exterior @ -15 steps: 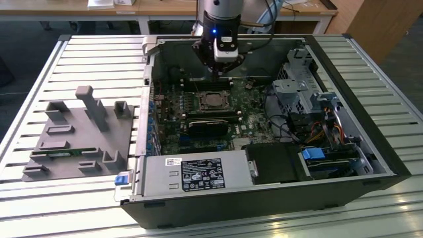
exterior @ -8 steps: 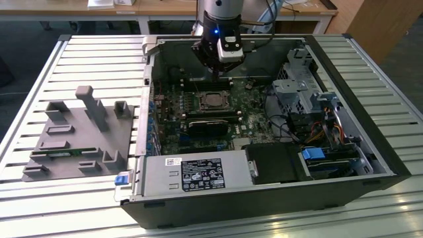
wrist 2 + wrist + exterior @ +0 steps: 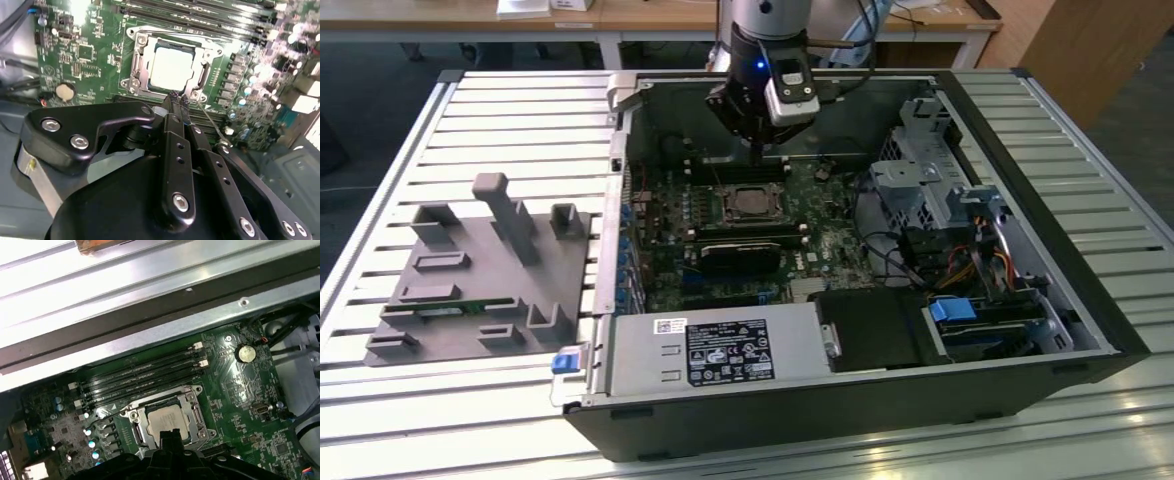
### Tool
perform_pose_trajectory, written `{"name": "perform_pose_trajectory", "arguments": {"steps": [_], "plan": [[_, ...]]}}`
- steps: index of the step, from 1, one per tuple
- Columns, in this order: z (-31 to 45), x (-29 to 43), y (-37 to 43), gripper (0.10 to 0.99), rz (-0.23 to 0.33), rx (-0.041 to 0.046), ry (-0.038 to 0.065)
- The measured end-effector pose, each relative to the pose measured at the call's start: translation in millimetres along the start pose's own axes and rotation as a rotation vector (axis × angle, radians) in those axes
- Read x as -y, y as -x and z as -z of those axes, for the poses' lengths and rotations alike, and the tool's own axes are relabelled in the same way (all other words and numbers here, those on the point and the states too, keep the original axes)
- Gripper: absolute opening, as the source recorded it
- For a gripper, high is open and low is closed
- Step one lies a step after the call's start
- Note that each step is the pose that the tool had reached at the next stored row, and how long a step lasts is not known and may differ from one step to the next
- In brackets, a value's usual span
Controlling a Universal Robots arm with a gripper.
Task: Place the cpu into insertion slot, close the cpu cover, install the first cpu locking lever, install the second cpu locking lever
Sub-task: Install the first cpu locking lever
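- The arm comes down nearly upright into the open computer case [image 3: 987, 330], its wrist over the back half of the green motherboard [image 3: 670, 262].
- The gripper [image 3: 178, 99] points down at the board. Its two dark fingers [image 3: 172, 131] are drawn together with the tips side by side, and I can't make out anything pinched between them.
- The cpu [image 3: 172, 68] lies flat in the insertion slot [image 3: 202, 76], just beyond the fingertips and a little lower than them. Its silvery top faces up.
- The cpu cover [image 3: 136, 64] lies down around the chip, with the chip showing through its window. The edge of the frame nearest the gripper sits just beside the fingertips.
- A thin wire locking lever [image 3: 209, 122] runs from right beside the fingertips back along the gripper's side, rising steeply from the board.
- In the first wrist view, one fingertip [image 3: 170, 432] overlaps the near edge of the chip.
- I count one cpu, one cover, one socket and one wire lever that I can see clearly.
- On the far side of the socket from the gripper are four long black memory slots [image 3: 140, 375], and off to one side is one round coin battery [image 3: 245, 353].
- Well apart from the gripper, on the slatted table [image 3: 494, 110] at the exterior view's left, stands one grey fixture block [image 3: 480, 270].
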State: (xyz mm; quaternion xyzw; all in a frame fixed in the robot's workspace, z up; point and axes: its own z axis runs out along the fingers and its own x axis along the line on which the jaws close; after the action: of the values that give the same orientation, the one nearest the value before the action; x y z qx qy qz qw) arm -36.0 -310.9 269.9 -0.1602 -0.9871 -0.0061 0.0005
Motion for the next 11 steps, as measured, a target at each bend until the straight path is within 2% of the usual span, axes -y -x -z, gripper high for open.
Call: {"name": "perform_pose_trajectory", "arguments": {"steps": [11], "plan": [[-0.8,-0.1,0.2,0.106,0.183,-0.0024,0.0]]}}
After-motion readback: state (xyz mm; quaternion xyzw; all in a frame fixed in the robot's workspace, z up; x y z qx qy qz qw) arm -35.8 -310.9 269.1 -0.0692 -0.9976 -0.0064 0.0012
